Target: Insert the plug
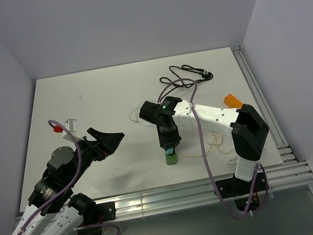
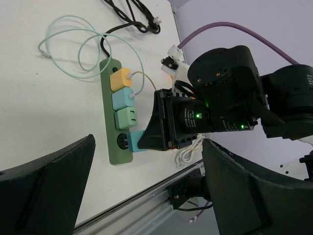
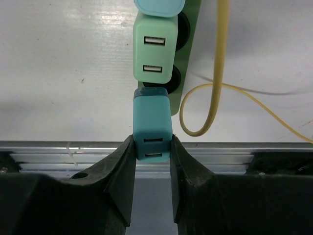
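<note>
A green power strip [image 2: 110,110] lies on the white table, also visible under my right gripper in the top view [image 1: 170,157]. Its sockets carry an orange adapter [image 2: 120,78], a teal adapter [image 2: 123,98] and a light green adapter [image 3: 152,46]. My right gripper [image 3: 152,147] is shut on a teal plug [image 3: 152,125], holding it by its sides over the strip's end socket [image 2: 121,142], prongs not yet in it. My left gripper [image 1: 105,142] is open and empty, above the table left of the strip.
A black cable [image 1: 188,72] lies coiled at the back of the table. A pale teal cable [image 2: 73,44] loops beside the strip. A yellow cable [image 3: 215,93] runs past the strip. An orange block [image 1: 231,101] sits at the right. An aluminium rail [image 1: 175,195] borders the front edge.
</note>
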You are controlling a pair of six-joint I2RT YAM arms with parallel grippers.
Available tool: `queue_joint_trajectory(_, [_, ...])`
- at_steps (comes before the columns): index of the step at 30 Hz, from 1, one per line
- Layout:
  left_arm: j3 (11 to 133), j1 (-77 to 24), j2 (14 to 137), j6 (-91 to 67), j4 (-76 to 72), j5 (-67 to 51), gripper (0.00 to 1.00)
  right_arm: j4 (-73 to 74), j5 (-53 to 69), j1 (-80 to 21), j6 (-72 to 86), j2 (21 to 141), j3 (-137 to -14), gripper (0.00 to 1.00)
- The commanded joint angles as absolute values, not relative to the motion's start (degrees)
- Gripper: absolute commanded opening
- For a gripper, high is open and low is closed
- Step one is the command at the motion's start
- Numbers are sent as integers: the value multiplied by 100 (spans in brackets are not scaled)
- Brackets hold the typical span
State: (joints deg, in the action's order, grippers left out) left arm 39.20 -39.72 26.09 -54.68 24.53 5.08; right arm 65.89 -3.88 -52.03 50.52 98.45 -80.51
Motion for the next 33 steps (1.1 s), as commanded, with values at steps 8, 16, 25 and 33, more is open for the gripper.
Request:
queue_joint_trajectory(8, [3920, -3990, 2558, -5247, 2285, 369, 95, 6372, -721, -5124, 5177, 9923, -8130, 0])
queue_joint_trajectory(16, [3955, -3981, 2496, -5203, 2382, 413, 95, 6267, -659, -5124, 5221, 10002, -7972, 0])
queue_joint_trajectory(25, [3938, -3990, 2487, -5177, 2373, 431, 95, 6293, -791, -5107, 5265, 9949, -7805, 0])
queue_joint_trajectory(33, [3973, -3981, 2531, -5150, 2408, 431, 95, 6117, -782, -5089, 5256, 10081, -7708, 0])
